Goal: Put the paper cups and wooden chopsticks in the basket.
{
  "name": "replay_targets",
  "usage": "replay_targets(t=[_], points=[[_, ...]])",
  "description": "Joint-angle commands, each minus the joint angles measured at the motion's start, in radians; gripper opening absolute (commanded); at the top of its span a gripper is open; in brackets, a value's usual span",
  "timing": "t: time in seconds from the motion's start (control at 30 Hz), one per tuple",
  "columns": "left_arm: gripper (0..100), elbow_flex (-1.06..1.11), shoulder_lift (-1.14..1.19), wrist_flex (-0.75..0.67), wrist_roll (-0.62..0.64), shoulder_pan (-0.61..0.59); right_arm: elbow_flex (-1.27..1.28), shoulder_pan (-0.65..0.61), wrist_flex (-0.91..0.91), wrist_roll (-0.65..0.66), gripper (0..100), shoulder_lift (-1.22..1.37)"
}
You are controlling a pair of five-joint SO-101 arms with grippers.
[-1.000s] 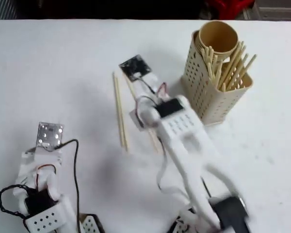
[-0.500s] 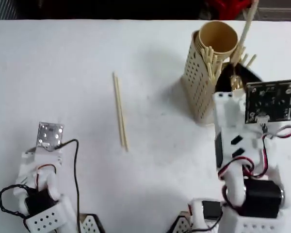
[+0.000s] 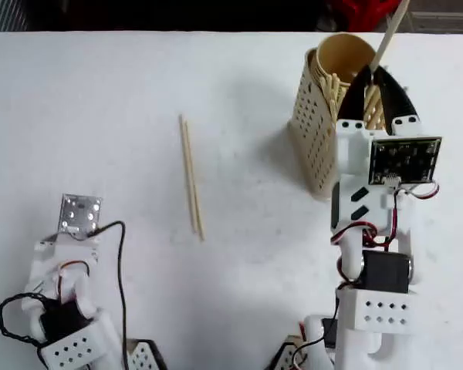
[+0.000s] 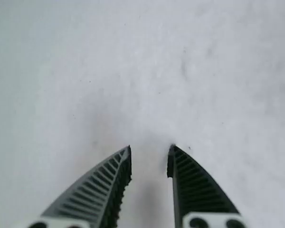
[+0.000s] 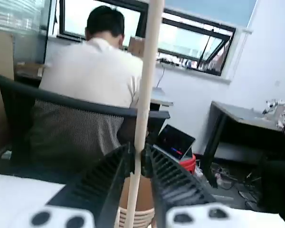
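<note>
1 chopstick [image 5: 147,71] sits pinched in the right gripper [image 5: 141,154] above the basket [image 3: 312,146]; the left gripper [image 4: 149,152] stands parted.

The right arm [image 3: 374,254] is stretched forward on the right side of the high view, and its wrist is turned so that the right gripper [image 3: 373,73] points away from the base. Its jaws are pressed together on one chopstick [image 5: 145,85], which stands almost upright between them and rises above the tips. The left arm [image 3: 62,316] is folded close to its base at the near left, and the left gripper [image 4: 149,151] points downward with its jaws a little apart.
</note>
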Motion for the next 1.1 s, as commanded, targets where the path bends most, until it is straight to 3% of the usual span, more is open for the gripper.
replay_targets(t=[0.0,0.17,0.37,0.57,0.77,0.9,1.07], points=[[14,-0.003,-0.007,0.006,-0.005,-0.007,0.005,0.018,0.005,0.012,1.5,-0.012],[14,-0.003,-0.007,0.006,-0.005,-0.007,0.008,0.013,0.145,0.012,1.7,-0.001],[14,-0.003,-0.007,0.006,-0.005,-0.007,-0.02,0.019,0.165,0.012,2.5,0.11],[14,-0.003,-0.007,0.006,-0.005,-0.007,-0.103,0.015,0.225,0.012,18.5,0.142],[14,-0.003,-0.007,0.006,-0.005,-0.007,-0.298,0.004,0.39,0.008,20.0,0.143],[14,-0.003,-0.007,0.006,-0.005,-0.007,-0.479,-0.117,0.618,0.012,18.0,0.147],[14,-0.003,-0.007,0.006,-0.005,-0.007,-0.585,-0.404,0.834,0.012,14.5,0.245]])
